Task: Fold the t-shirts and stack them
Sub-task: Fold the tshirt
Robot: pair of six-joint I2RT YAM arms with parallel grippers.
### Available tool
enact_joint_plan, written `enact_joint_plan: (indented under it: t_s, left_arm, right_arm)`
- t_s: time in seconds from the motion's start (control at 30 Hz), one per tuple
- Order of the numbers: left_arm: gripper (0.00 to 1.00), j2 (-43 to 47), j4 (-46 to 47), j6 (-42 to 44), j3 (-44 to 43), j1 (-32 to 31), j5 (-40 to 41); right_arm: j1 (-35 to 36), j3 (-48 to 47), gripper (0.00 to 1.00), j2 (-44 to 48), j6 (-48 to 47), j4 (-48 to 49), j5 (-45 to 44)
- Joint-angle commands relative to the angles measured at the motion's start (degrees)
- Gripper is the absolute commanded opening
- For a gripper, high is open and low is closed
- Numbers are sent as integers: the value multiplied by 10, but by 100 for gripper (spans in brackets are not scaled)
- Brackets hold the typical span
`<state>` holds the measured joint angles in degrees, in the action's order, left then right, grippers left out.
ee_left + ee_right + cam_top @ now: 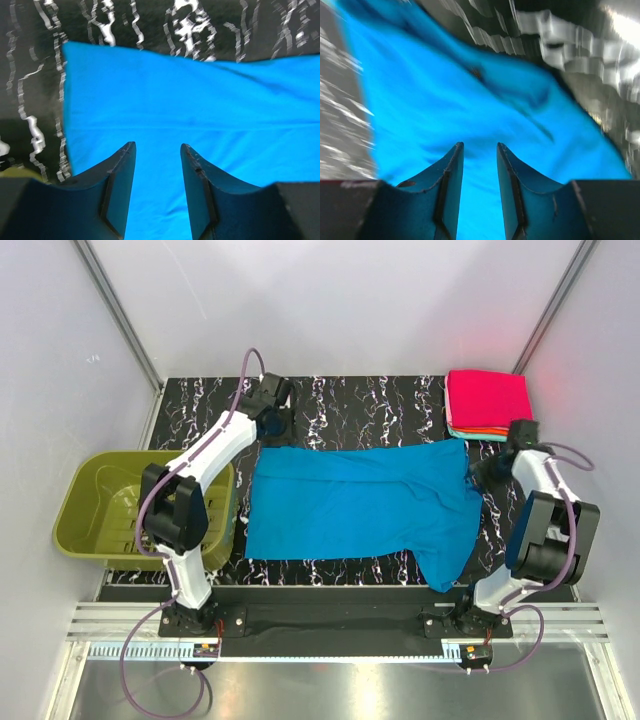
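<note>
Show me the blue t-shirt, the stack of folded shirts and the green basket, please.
blue t-shirt (pixel 350 505), top external view, middle of the spread cloth.
stack of folded shirts (pixel 487 400), top external view, pink top layer.
green basket (pixel 80 500), top external view, its left wall.

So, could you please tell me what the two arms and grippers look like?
The left arm and right arm have white links between bulky black joint housings, with thin purple cables looping off them. The left gripper and right gripper each have two dark, curved fingers tapering to narrow tips.
</note>
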<state>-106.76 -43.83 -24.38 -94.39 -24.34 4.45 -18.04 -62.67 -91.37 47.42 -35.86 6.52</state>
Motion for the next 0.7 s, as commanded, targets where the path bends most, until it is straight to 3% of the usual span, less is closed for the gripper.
enact_joint_plan:
  t_s: [0.0, 0.2, 0.43, 0.67]
  left_arm:
    - [46, 16, -19, 37, 32, -1, 41]
    - [45, 23, -26, 52, 60, 0, 76]
    - [45, -54, -33, 58, 15, 1, 92]
    - [40, -45, -9, 36, -11, -50, -30]
  right_arm:
    - [60, 33, 40, 27, 28, -75, -59]
    - [112, 56, 40, 41, 68, -75, -84]
    - [120, 48, 39, -12, 66, -62, -112]
    - [128, 29, 36, -12, 10, -52, -91]
